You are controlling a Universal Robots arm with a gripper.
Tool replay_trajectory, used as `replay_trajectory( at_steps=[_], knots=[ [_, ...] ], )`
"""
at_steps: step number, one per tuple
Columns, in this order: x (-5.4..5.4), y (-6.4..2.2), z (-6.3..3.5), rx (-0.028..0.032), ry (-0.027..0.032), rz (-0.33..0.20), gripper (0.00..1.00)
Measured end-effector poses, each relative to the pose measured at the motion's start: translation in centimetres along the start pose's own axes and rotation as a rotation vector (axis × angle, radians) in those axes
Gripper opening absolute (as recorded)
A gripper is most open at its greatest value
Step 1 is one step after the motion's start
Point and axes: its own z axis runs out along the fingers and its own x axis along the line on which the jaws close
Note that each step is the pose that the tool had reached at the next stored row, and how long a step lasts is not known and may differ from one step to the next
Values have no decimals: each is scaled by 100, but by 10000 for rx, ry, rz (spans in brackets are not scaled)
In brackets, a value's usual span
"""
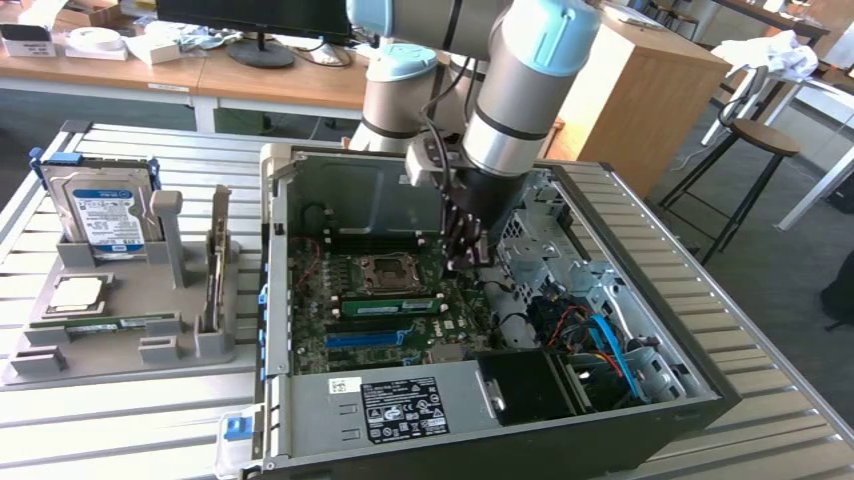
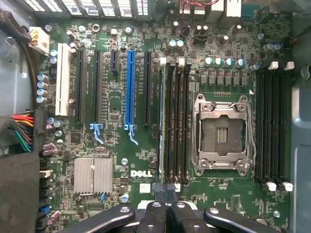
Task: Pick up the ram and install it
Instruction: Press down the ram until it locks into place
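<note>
Thin green ram [image 1: 391, 305], narrow, white-labelled

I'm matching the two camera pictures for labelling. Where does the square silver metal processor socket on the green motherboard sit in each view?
Exterior view: the square silver metal processor socket sits near the middle of the open grey computer case.
Wrist view: the socket lies between two banks of black memory slots.
Shared landmark: the long blue motherboard slot, seen in both.
</note>
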Motion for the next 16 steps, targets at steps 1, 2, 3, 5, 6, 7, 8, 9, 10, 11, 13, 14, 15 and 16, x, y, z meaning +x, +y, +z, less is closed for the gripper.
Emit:
replay_trajectory(
  at_steps=[1, 2, 3, 5, 6, 7, 8, 9, 10, 11, 13, 14, 15, 16],
  knots=[
    [0, 0, 11, 0, 0, 0, 10],
    [1, -1, 23, 0, 1, 0, 10],
    [1, -1, 34, -1, 1, 0, 10],
    [2, -2, 60, -1, 1, 0, 10],
    [2, -2, 72, -1, 2, 0, 10],
    [2, -3, 84, -1, 2, 0, 10],
    [3, -3, 97, -1, 2, 0, 10],
    [3, -4, 110, 0, 2, 0, 10],
    [3, -4, 122, -1, 1, 0, 10],
    [4, -5, 135, 0, 1, 0, 10],
    [4, -5, 160, -1, 1, 0, 10],
    [4, -6, 171, 0, 1, 0, 10],
    [5, -6, 182, -1, 1, 0, 10],
    [5, -6, 193, -1, 1, 1, 10]
  ],
)
